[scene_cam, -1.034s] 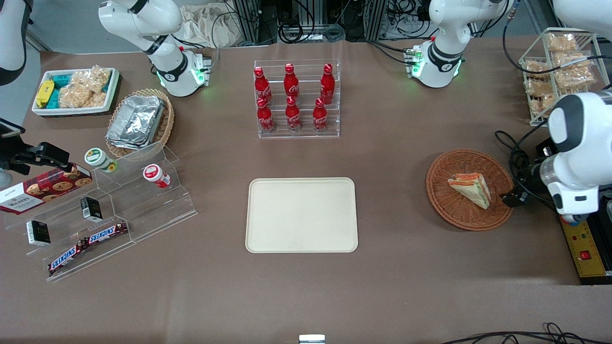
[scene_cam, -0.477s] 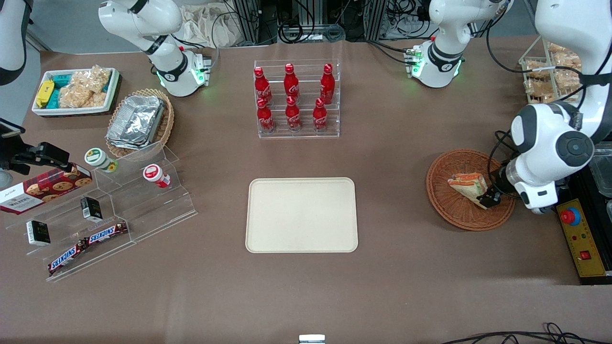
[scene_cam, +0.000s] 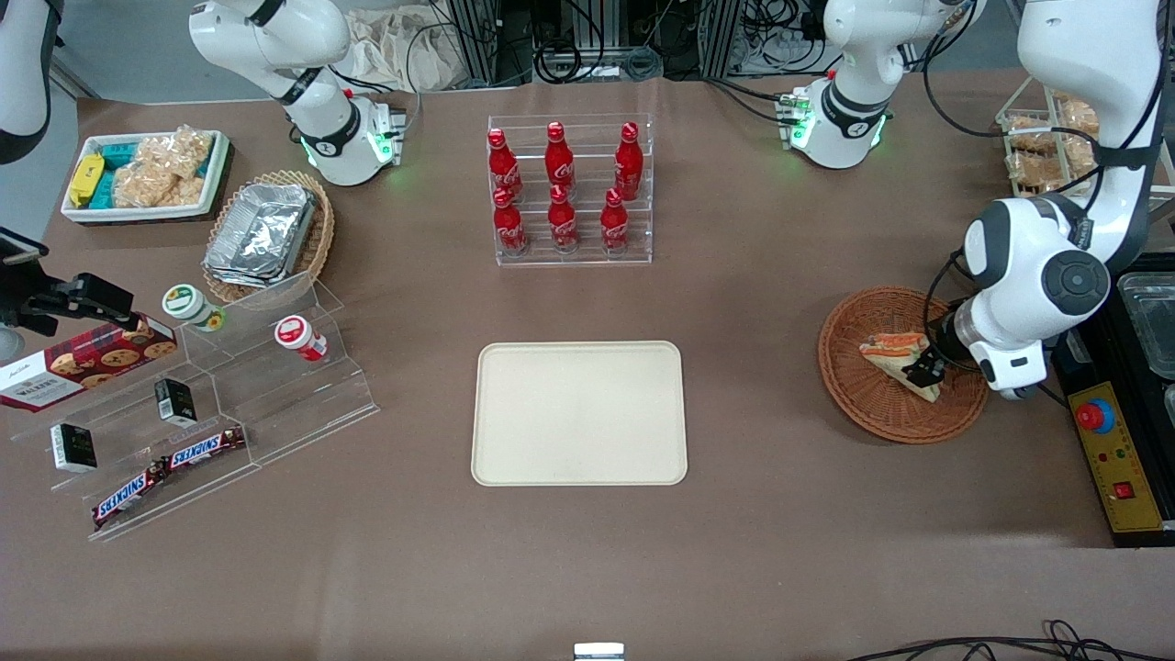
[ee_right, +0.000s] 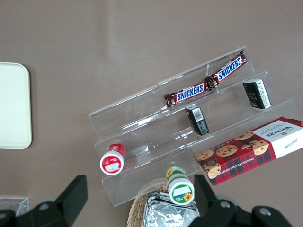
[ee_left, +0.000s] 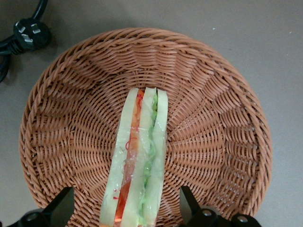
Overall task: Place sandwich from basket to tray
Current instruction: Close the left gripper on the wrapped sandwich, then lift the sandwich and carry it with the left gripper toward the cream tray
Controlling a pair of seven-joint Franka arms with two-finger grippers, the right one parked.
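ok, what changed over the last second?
The left arm swung in from the table edge, bringing the gripper down over the sandwich in the basket. Its jaws are open, one on each side of the sandwich, nothing gripped yet. Sandwich, basket and tray haven't moved.

Red-brown woven basket (ee_left: pixel 218 109); sandwich (ee_left: pixel 139 156) pale w/ red, green layers.

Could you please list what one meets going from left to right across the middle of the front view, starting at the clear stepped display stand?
Clear stepped stand → tray → basket → sandwich → gripper, open over the sandwich → red emergency button.
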